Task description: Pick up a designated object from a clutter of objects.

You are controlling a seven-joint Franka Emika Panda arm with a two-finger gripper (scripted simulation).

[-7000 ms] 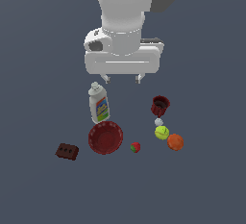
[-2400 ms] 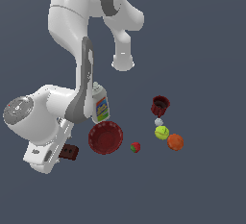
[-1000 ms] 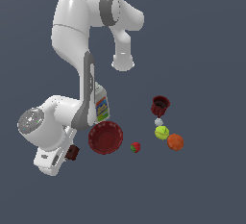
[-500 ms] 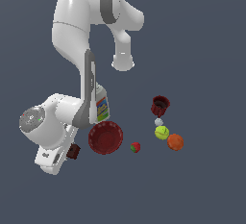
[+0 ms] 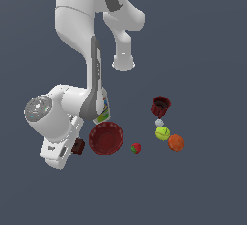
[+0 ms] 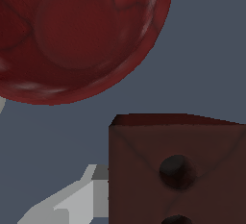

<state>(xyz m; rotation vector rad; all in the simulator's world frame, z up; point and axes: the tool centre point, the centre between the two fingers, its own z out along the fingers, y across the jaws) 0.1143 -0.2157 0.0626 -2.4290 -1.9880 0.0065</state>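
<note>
The claw (image 5: pixel 72 147) is sitting at the lower left of the exterior view, down at the dark red-brown brick (image 5: pixel 78 146), which is peeking out from behind the white hand just beside the red bowl (image 5: pixel 105 138). In the wrist view the brick (image 6: pixel 178 170) is filling the lower right of the frame, with one grey finger (image 6: pixel 77 201) lying against its side; the other finger is out of sight, so I cannot tell whether the claw is pinching the brick or only straddling it. The main risk, as I judge it, is a weak or off-centre hold: the brick's faces are looking flat, hard and matte, with sharp edges and dark round holes, so a pad landing on a hole or near a corner may be letting the block twist or slip as it lifts. The second risk is the bowl. It is lying very near the brick, and its smooth, glossy, rounded wall (image 6: pixel 81 35) could be nudged by the hand or the block swinging, which would be sending it sliding toward the white bottle (image 5: pixel 102 109) standing just behind it. The rest of the clutter is looking safe for now: the strawberry (image 5: pixel 136 147), the dark red cup (image 5: pixel 160 106), and the small white ball (image 5: pixel 159 122), yellow-green ball (image 5: pixel 162 133) and orange ball (image 5: pixel 176 142) are all well apart toward the right of the frame, on the plain dark tabletop (image 5: pixel 202 185).
</note>
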